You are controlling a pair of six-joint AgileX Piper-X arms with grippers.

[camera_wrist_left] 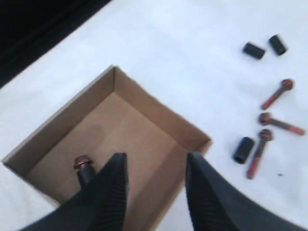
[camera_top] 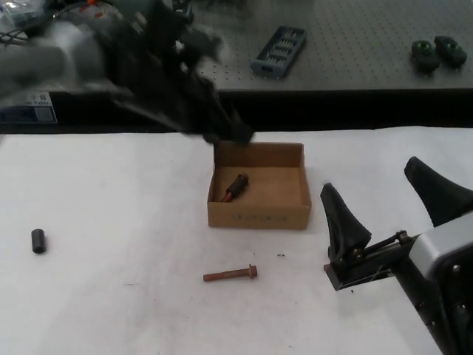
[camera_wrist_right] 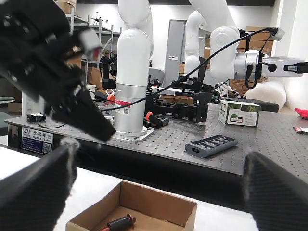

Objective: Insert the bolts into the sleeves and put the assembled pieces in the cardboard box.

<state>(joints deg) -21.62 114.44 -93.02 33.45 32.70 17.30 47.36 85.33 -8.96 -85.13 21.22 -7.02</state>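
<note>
**Step in hand (judged):** 1 assembled piece is lodged in the box and let go. The next pairing is not yet begun.

1. **left gripper** [camera_wrist_left: 156, 156]: held over the cardboard box [camera_wrist_left: 57, 130]. The fingers are spread apart and nothing is grasped.
2. **right gripper** [camera_top: 367, 176]: placed to the right of the box, toward the near side of the bench. The fingers are parted wide and nothing is held.
3. **assembled piece** [camera_top: 236, 186]: 1 bolt seated in 1 sleeve, laid flat on the box floor nearer the left wall.
   - The long axis is set diagonally to the walls in the high view.
   - The dark sleeve end is turned toward the far right, the copper end toward the near-left corner.
   - A flanged head is seen at 1 end in the left wrist view.
4. **loose bolt** [camera_top: 230, 275]: laid on the white bench cover in front of the box, apart from it. The long axis runs across the bench, with the head to the right and the shank to the left.
5. **loose sleeve** [camera_top: 38, 240]: laid far to the left, well apart from the loose bolt. Its axis cannot be told.
6. **further bolts** [camera_wrist_left: 280, 124] and **further sleeves** [camera_wrist_left: 243, 150]: 3 of each are scattered beyond the box in the left wrist view.

**Next move (judged):** 1 bolt and 1 sleeve are to be taken up, 1 per gripper. The shank and the bore are to be brought onto 1 line before insertion.
</note>
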